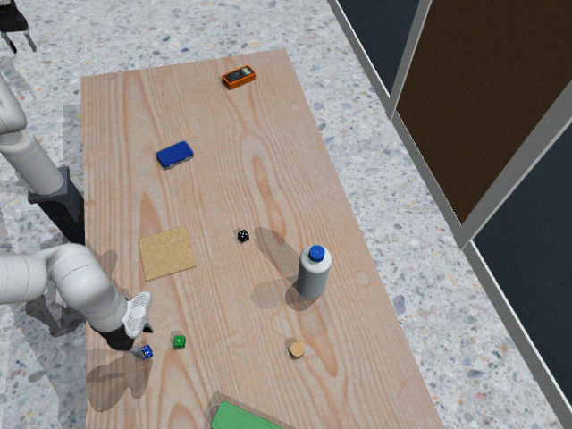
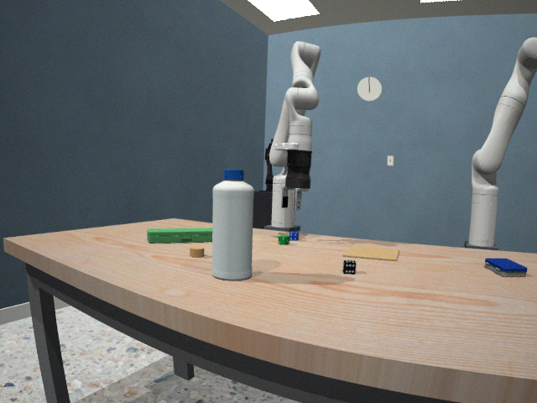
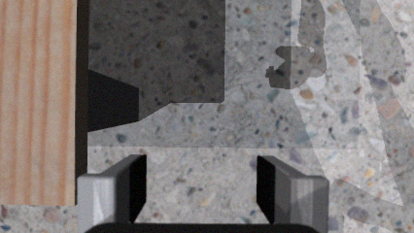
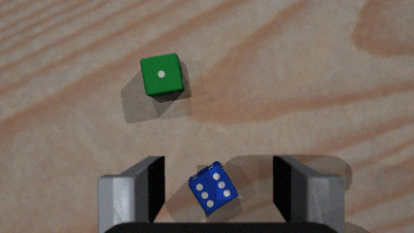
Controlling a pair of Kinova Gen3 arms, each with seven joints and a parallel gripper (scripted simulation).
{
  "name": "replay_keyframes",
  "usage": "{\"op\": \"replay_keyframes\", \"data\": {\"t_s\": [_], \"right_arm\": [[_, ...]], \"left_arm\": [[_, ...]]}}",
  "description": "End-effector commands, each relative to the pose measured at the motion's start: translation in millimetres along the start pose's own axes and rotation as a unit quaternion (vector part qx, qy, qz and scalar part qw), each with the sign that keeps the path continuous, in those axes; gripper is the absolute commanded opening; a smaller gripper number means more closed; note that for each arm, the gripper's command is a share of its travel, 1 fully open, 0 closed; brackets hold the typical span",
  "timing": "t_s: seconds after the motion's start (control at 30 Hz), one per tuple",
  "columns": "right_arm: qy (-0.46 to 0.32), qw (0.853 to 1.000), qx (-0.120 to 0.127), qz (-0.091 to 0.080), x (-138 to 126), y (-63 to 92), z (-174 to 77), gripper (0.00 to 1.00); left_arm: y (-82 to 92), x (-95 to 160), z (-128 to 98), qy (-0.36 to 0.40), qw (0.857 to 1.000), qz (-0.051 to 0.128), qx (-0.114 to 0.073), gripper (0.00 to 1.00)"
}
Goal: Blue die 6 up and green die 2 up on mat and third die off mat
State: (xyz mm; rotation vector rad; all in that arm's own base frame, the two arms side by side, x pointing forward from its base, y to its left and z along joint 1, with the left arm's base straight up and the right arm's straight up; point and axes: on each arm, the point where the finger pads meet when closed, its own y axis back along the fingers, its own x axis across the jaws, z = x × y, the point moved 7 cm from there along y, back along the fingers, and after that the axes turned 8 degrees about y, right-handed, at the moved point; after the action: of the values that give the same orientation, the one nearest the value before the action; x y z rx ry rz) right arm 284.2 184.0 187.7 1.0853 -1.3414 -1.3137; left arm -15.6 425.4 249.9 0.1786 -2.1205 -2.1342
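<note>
The blue die (image 1: 146, 352) (image 2: 294, 236) (image 4: 213, 188) lies flat on the table with 6 on top. The green die (image 1: 179, 341) (image 2: 284, 239) (image 4: 161, 75) lies flat beside it with 1 on top. The black die (image 1: 242, 236) (image 2: 349, 267) lies on the table off the mat. The tan square mat (image 1: 167, 253) (image 2: 372, 253) bears no die. My right gripper (image 4: 219, 179) (image 2: 291, 203) is open above the blue die, which shows between its fingers in the right wrist view, turned relative to them. My left gripper (image 1: 18, 42) (image 3: 201, 179) is open and empty, beyond the table edge over the floor.
A white bottle (image 1: 314, 272) (image 2: 232, 232) with a blue cap stands beyond the black die. A tan disc (image 1: 296, 349) (image 2: 196, 252), a green case (image 1: 244, 417) (image 2: 179, 235), a blue box (image 1: 174, 154) (image 2: 505, 265) and an orange multimeter (image 1: 239, 77) lie on the table (image 1: 222, 184).
</note>
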Motion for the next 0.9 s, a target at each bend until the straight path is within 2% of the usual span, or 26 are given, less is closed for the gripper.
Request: {"op": "replay_keyframes", "data": {"t_s": [0.0,0.1,0.17,0.33,0.6,0.67,0.87], "right_arm": [[0.064,0.998,-0.003,-0.005,4.0,-1.6,-5.2,1.00],[0.083,0.997,-0.003,-0.005,3.8,-2.1,-5.3,1.00],[0.122,0.992,-0.003,-0.005,3.3,-3.1,-5.4,1.00],[0.219,0.976,-0.002,-0.006,2.0,-5.4,-5.0,1.00],[0.367,0.930,0.000,-0.007,0.1,-8.5,-2.5,1.00],[0.367,0.930,0.000,-0.007,0.1,-8.5,-2.5,1.00],[0.468,0.884,0.002,-0.008,-0.7,-10.4,0.7,1.00]], "left_arm": [[0.5,-1.7,-0.9,-0.001,1.000,-0.003,0.003,1.00],[0.5,-1.7,-0.9,-0.001,1.000,-0.003,0.003,1.00],[0.5,-1.7,-0.9,-0.001,1.000,-0.003,0.003,1.00],[0.5,-1.7,-0.9,-0.001,1.000,-0.003,0.003,1.00],[0.5,-1.7,-0.9,-0.001,1.000,-0.003,0.003,1.00],[0.5,-1.7,-0.9,-0.001,1.000,-0.003,0.003,1.00],[0.5,-1.7,-0.9,-0.001,1.000,-0.003,0.003,1.00]]}}
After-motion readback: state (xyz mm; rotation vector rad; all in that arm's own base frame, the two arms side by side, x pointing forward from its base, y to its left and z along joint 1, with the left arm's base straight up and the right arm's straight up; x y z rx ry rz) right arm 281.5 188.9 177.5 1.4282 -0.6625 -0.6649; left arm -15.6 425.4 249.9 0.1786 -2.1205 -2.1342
